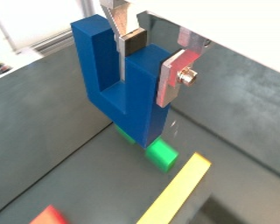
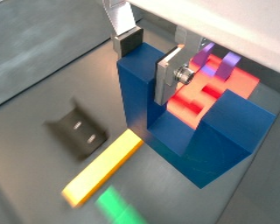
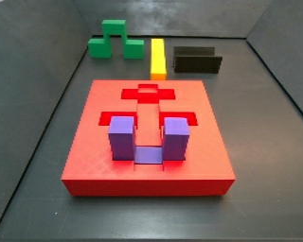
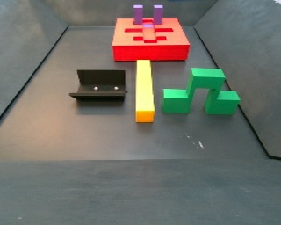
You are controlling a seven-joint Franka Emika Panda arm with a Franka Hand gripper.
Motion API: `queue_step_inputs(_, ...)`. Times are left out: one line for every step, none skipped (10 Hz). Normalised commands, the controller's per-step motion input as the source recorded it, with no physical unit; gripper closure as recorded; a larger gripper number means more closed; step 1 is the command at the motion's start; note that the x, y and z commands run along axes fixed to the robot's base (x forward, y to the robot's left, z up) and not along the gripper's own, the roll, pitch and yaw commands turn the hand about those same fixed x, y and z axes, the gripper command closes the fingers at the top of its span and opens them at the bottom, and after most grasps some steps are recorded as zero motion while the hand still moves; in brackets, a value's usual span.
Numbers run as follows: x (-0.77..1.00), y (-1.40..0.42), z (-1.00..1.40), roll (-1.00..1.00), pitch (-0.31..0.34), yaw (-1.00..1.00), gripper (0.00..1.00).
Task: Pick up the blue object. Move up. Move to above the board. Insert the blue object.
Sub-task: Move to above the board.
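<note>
Gripper (image 1: 146,63) seen only in both wrist views, raised off the grey floor. Jaws closed onto the blue object (image 1: 116,77): one silver finger (image 1: 175,75) flat against a prong's outer face, its partner down in the slot between the prongs. One blue object, U-shaped; in a wrist view (image 2: 184,131) the prongs appear to run up toward the wrist, base lowest, though the close angle makes exact tilt hard to judge. It is clear of the floor, touching nothing but the fingers.

Below it: one green stepped block (image 1: 161,155) and one yellow bar (image 1: 178,191).

Both side views show neither gripper nor blue object. Floor count, near to far in a side view: one yellow bar (image 4: 144,89) lying lengthwise, one fixture (image 4: 99,85) beside it, one green stepped block (image 4: 202,92) on the bar's opposite side, then one board (image 4: 151,40), red, at the back. One purple U-shaped block (image 3: 143,139) stands seated in the board (image 3: 147,166), prongs upward.
</note>
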Motion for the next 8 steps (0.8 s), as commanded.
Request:
queue_step_inputs(0.15,-1.40,0.15,-0.02,0.022,0.01,1.00)
queue_step_inputs(0.15,-1.40,0.16,0.00,0.051,0.01,1.00)
queue_step_inputs(0.17,-1.40,0.16,0.00,0.084,0.01,1.00)
queue_step_inputs(0.20,-1.40,0.16,0.01,0.112,0.00,1.00)
queue_step_inputs(0.23,-1.40,0.17,0.00,0.143,0.01,1.00)
queue_step_inputs(0.27,-1.40,0.19,0.00,0.162,0.01,1.00)
queue_step_inputs(0.18,-0.78,0.12,0.01,0.162,0.01,1.00)
queue_step_inputs(0.13,-0.40,0.07,0.01,0.154,0.01,1.00)
